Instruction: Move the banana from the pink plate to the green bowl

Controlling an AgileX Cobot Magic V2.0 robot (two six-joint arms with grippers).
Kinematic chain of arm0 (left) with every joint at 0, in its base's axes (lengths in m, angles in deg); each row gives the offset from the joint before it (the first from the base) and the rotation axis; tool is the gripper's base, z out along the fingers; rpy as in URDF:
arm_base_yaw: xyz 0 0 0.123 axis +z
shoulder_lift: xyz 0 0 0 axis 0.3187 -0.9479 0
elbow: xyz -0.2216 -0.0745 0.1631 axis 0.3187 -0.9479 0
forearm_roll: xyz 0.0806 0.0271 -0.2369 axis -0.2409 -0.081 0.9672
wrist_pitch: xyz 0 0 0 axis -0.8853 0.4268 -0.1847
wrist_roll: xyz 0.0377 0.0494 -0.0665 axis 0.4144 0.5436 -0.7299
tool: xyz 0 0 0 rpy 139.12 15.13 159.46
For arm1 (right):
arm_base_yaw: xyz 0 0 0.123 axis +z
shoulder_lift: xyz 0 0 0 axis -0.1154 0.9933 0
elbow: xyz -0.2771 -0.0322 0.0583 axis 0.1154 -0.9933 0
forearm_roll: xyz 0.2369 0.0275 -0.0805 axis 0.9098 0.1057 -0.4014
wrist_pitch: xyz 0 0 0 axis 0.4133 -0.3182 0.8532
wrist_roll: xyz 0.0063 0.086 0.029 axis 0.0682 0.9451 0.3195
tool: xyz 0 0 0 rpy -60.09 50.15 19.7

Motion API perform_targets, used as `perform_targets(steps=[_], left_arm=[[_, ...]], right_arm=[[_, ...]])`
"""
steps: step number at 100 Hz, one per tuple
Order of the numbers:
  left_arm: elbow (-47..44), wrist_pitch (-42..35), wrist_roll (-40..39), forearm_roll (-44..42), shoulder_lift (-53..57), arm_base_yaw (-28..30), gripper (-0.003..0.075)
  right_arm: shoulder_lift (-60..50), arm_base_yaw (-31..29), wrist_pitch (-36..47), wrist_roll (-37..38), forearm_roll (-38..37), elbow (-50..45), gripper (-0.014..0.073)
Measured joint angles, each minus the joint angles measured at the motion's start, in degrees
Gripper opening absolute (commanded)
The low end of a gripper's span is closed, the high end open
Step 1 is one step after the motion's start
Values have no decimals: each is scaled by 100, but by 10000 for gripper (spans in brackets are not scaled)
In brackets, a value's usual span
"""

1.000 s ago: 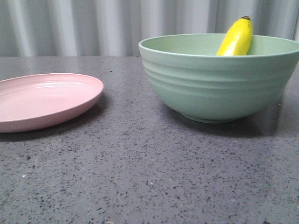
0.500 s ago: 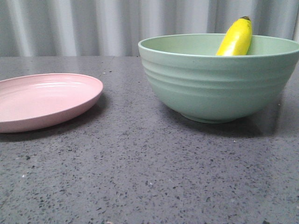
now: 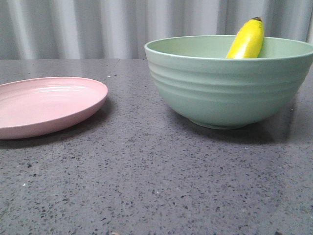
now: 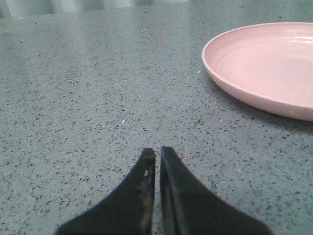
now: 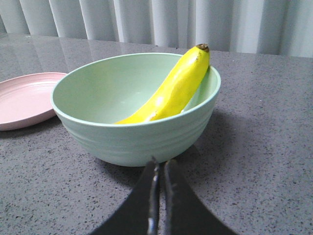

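the banana (image 5: 172,90) lies inside the green bowl (image 5: 132,134), slanting from the bowl's floor up against the inner wall, with its dark tip poking above the rim. in the front view only the upper part of the banana (image 3: 247,40) shows over the rim of the green bowl (image 3: 230,88), on the bowl's far right side. nothing else is visible in the bowl.

the pink plate (image 3: 46,105) sits on the dark speckled desk (image 3: 156,181) to the left of the bowl, apart from it, and holds nothing. the left wrist view shows the same bare plate (image 4: 266,66) with a glossy inner surface.

the left tool (image 4: 157,155) hangs low over the desk near the plate, its two black fingers pressed almost together with only a thin slit between them, clenched on nothing. the right tool (image 5: 160,166) is likewise clenched and carries nothing, its fingertips just in front of the bowl's outer wall, not touching the banana.

a pale corrugated wall (image 3: 98,27) runs behind the desk.
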Motion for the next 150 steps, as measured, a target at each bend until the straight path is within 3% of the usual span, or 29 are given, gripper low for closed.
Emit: perform_targets(steps=[28, 51, 75, 88, 117, 150], left_arm=[[0, 0, 0, 0, 0, 0, -20], [0, 0, 0, 0, 0, 0, -20], [0, 0, 0, 0, 0, 0, -20], [0, 0, 0, 0, 0, 0, -20], [0, 0, 0, 0, 0, 0, -20], [0, 0, 0, 0, 0, 0, -20]], right_arm=[[0, -130, 208, 0, 0, -151, -65], [-152, -1212, 1698, 0, -63, -982, -65], [-508, -2065, 1948, 13, -300, -1456, -65], [-657, -2395, 1676, 54, -465, -1456, -65], [-677, -2777, 245, 445, -822, -1456, -65], [-677, -2782, 139, 538, -911, -1456, -65]])
